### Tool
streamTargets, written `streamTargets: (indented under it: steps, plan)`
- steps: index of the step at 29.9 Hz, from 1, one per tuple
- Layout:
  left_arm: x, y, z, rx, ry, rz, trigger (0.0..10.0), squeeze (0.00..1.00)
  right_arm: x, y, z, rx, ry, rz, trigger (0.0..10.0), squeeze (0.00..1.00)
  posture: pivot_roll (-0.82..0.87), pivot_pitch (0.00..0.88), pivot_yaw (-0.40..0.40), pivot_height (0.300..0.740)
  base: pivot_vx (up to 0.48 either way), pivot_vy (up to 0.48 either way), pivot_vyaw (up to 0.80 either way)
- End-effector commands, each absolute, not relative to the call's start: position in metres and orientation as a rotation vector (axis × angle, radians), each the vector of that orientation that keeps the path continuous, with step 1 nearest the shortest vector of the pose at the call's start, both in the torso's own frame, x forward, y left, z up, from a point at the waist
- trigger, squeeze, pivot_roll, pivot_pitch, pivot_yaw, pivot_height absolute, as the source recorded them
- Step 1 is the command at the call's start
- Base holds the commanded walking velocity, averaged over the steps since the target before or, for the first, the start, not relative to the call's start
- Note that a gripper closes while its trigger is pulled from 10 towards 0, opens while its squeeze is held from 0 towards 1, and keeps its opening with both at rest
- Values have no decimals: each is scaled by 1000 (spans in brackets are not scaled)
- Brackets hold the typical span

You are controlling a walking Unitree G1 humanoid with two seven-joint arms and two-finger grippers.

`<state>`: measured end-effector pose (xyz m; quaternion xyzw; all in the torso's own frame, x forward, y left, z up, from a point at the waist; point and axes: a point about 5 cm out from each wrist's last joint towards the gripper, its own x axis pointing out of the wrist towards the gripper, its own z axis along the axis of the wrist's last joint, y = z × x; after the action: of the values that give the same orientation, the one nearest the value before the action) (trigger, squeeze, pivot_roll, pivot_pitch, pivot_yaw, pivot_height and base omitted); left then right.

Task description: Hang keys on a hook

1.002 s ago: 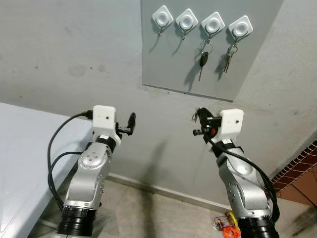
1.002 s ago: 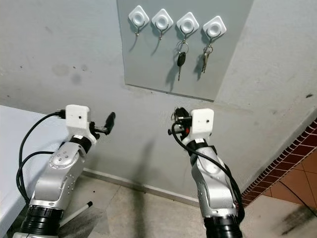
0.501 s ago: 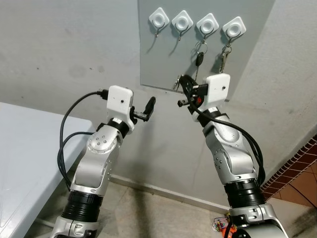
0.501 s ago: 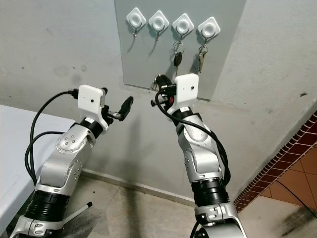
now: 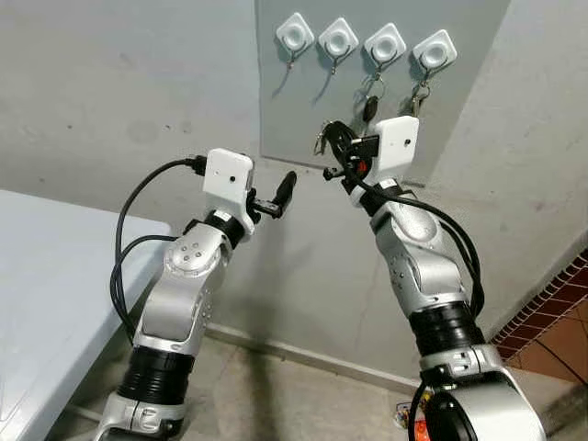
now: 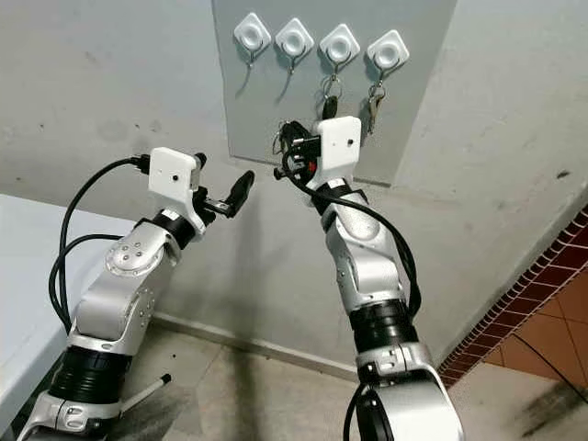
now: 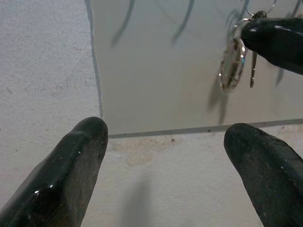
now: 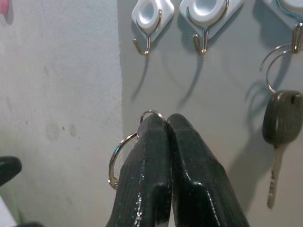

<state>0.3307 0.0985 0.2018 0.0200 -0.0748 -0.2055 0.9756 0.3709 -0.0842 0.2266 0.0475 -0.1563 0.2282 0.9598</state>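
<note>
Four white hooks sit in a row on a grey panel (image 5: 299,110) on the wall. The two left hooks (image 8: 147,38) (image 8: 203,40) are bare. A black car key (image 8: 279,118) hangs from the third hook, and a metal key (image 5: 415,96) from the fourth hook (image 5: 434,50). My right gripper (image 5: 333,154) is raised before the panel, below the second hook, shut on a silver key ring (image 8: 124,146). My left gripper (image 7: 170,142) is open and holds nothing. It is lower and to the left of the ring (image 7: 232,61), pointing at the panel's lower edge.
A white table (image 5: 37,276) stands at the left by the wall. Red-brown tiles (image 5: 551,312) run along the right. A small colourful object (image 5: 409,418) lies on the floor near my right arm's base.
My right arm has risen and swung left, carrying the key ring up to the panel below the hooks. The left arm has also lifted and reached closer to the wall.
</note>
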Motion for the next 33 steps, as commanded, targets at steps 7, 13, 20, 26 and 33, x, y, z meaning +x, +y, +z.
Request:
streamTargets:
  steps: [7, 13, 20, 26, 33]
  plan:
    - [329, 89, 222, 35, -204, -460, 10000, 0, 386, -87, 257, 149, -380, 443, 10000, 0, -5, 26, -5, 732, 0, 0, 0]
    - [329, 87, 225, 31, -205, -466, 10000, 0, 392, -85, 266, 169, -386, 428, 10000, 0, -4, 33, -8, 732, 0, 0, 0]
    - [327, 86, 225, 27, -200, -467, 10000, 0, 398, -84, 275, 199, -375, 392, 10000, 0, 0, 34, -13, 732, 0, 0, 0]
    - [327, 87, 225, 20, -196, -459, 10000, 0, 402, -81, 279, 224, -355, 376, 10000, 0, 5, 33, -16, 732, 0, 0, 0]
    - [326, 87, 225, 19, -195, -457, 10000, 0, 403, -77, 282, 234, -356, 385, 10000, 0, 7, 30, -17, 732, 0, 0, 0]
